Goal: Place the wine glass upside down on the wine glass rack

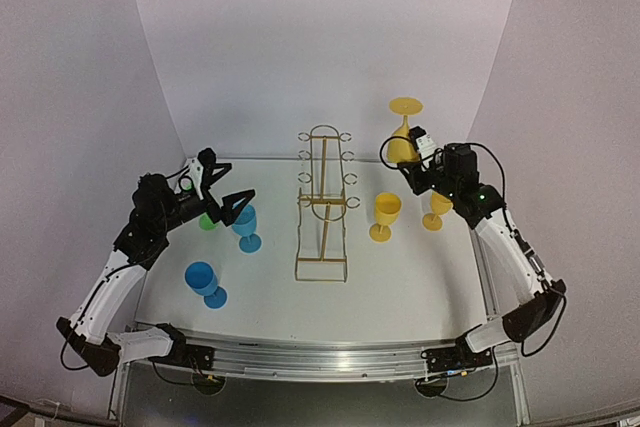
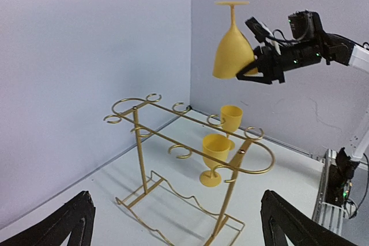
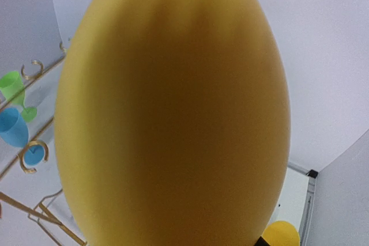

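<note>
Matt plastic wine glass (image 2: 232, 50), gold wire rack (image 2: 190, 165)

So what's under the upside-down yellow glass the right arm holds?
Only air right below: the held glass, gripped at its bowl by the right hand, hangs high. Further down, one upright yellow glass and a second glass stand beside the rack. The held bowl's inside is hidden.

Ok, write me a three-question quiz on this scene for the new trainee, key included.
1. True or false: the held yellow wine glass already hangs on the wine glass rack.
2. Which arm holds it? A) left B) right
3. How many other yellow glasses stand upright on the table?
Key: 1 false, it is in the air, foot up, off the rack. 2 B, the right gripper; the left gripper is open. 3 two.
</note>
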Motion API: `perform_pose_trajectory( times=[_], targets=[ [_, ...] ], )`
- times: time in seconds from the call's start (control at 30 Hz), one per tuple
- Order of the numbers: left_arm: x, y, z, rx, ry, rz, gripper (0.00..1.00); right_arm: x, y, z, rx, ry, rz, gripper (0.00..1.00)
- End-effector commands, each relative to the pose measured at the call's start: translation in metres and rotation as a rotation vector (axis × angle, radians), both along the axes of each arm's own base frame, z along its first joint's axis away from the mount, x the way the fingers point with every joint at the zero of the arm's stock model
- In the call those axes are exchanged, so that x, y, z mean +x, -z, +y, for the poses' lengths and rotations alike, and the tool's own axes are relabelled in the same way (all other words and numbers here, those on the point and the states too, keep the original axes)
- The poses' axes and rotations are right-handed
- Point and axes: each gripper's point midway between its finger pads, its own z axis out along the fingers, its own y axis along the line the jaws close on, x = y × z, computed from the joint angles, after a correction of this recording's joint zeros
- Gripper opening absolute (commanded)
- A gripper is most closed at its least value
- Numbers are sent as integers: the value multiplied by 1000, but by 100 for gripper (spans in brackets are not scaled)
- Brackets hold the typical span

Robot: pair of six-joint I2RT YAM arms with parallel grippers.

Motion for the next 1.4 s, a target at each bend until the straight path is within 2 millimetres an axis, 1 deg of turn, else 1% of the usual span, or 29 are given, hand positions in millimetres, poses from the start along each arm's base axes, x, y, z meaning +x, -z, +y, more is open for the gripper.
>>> perform_pose_trajectory(
  times=[0.0,0.07,0.13,0.2,0.27,0.37,0.47,0.67,0.8,0.87,0.93,1.13,1.33,1.37],
  targets=[
    [12,9,10,8,-56,-52,100,-3,36,29,-40,-253,45,18],
    [19,26,12,41,-87,-33,100,2,45,32,-49,-296,48,18],
    [27,39,14,65,-117,-19,100,11,49,30,-35,-313,41,18],
    [34,46,14,75,-134,-14,100,17,52,33,-22,-341,34,18],
    [41,53,14,78,-145,-2,100,19,59,38,-14,-374,43,18],
    [50,62,16,70,-161,21,100,25,85,40,-12,-393,86,18],
    [58,69,18,75,-176,45,99,30,102,43,-6,-409,94,17],
    [73,73,19,79,-200,45,99,38,97,50,13,-435,41,14],
    [80,77,16,69,-202,56,100,45,109,54,9,-448,57,13],
    [83,79,15,60,-203,67,99,49,111,58,17,-453,62,12],
    [84,80,14,51,-202,69,99,52,113,60,19,-456,57,12],
    [86,85,14,53,-203,80,99,53,120,71,14,-478,55,12],
    [87,82,14,51,-207,74,99,53,127,81,16,-490,62,12],
    [87,78,14,43,-208,61,99,53,130,83,16,-494,65,12]
  ],
)
